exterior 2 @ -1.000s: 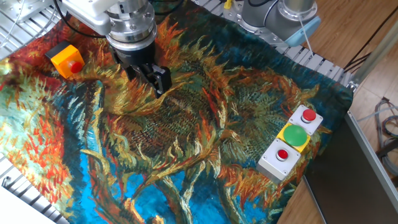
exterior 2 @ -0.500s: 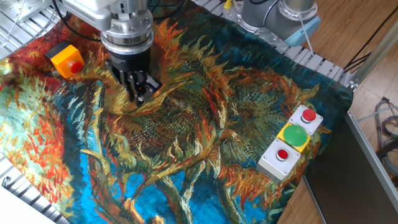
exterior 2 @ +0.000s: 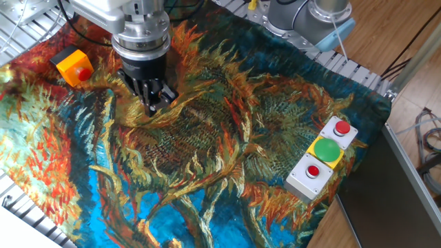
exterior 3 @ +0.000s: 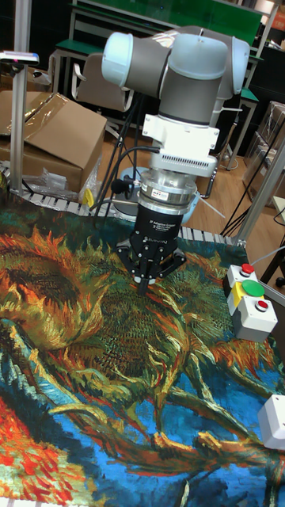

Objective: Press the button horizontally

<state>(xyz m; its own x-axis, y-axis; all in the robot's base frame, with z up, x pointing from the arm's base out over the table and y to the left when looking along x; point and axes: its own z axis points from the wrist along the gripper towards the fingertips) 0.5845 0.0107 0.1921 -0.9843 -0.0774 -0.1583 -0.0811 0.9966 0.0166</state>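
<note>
Tall fixed view without the button (exterior 2: 84, 71); gripper (exterior 2: 152, 107) finger gap indiscernible in either view.

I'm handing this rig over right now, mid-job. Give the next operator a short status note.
Gripper: empty, pointing down well above the cloth; finger state unclear.
Button: red, in the side of the orange box at the cloth's far left corner, facing the gripper, which is apart from it.
Done: nothing pressed yet.
Left: line the fingertips up level with the button, then push sideways into it.
</note>
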